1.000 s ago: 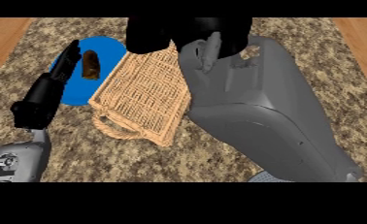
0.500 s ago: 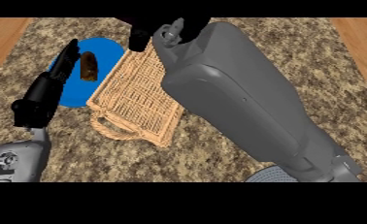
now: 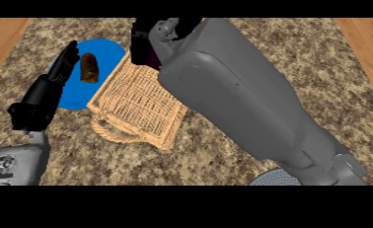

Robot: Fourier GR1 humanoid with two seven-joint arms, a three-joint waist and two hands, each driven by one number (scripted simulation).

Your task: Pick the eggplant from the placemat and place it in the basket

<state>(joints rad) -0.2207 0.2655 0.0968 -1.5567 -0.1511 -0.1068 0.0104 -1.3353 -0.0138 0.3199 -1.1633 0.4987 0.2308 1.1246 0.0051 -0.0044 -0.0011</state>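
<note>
My right hand [image 3: 149, 44] is at the top of the view, above the far end of the basket [image 3: 138, 101]. Its black fingers [image 3: 138, 49] are curled downward around something dark with a purple tint. Only a sliver of it shows, so I cannot tell what it is. My grey right forearm [image 3: 241, 103] runs from the lower right corner up to that hand and covers much of the middle of the view, including the basket's right side.

My left hand [image 3: 44, 96] is at the left edge. Its fingers [image 3: 67, 59] are straight and together, pointing up and away from me, holding nothing. They lie over the left edge of the mat [image 3: 76, 96] and are just beside the dark item, not touching it.

One blue oval mat lies on the bench [image 3: 306, 49], partly tucked under the basket's left side. On it lies one small dark brown item [image 3: 90, 68], elongated, with its narrow end pointing away from me. It is the only thing on the mat, and it sits outside the basket, near its left rim.

There is one basket, woven and tan, rectangular, with a looped handle [image 3: 109, 131] at its near end. Its visible floor holds nothing.

The bench has a speckled brown stone top, with strips of wood [image 3: 357, 34] showing at the far left and far right corners. No labels or writing can be read anywhere.
</note>
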